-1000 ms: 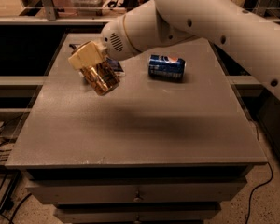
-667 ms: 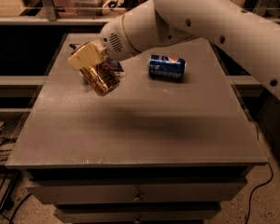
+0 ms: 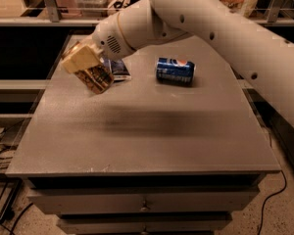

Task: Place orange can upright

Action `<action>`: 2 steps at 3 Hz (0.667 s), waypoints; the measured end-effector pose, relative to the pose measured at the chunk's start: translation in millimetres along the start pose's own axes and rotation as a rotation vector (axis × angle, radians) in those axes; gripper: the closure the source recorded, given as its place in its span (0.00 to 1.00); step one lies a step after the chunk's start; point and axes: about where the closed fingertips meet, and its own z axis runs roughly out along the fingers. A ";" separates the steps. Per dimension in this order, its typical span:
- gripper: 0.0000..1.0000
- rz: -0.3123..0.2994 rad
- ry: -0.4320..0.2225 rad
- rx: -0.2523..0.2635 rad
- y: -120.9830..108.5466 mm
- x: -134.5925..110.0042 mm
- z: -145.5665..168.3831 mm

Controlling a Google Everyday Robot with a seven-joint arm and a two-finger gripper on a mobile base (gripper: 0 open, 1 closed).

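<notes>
My gripper (image 3: 86,68) is over the left rear part of the grey table (image 3: 147,131). It is shut on the orange can (image 3: 97,80), a golden-orange can with pale lettering. The can is tilted, its lower end pointing down and right, and it hangs a little above the tabletop. The tan fingers (image 3: 78,58) cover the can's upper part. My white arm reaches in from the upper right.
A blue Pepsi can (image 3: 175,71) lies on its side at the table's rear middle. A small flat dark packet (image 3: 118,68) lies just behind the orange can. Drawers sit below the table's front edge. Shelving and a rail stand behind the table.
</notes>
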 end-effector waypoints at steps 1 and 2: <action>1.00 -0.150 -0.079 -0.092 0.5 -9.5 14.7; 1.00 -0.259 -0.156 -0.135 7.1 -9.1 22.9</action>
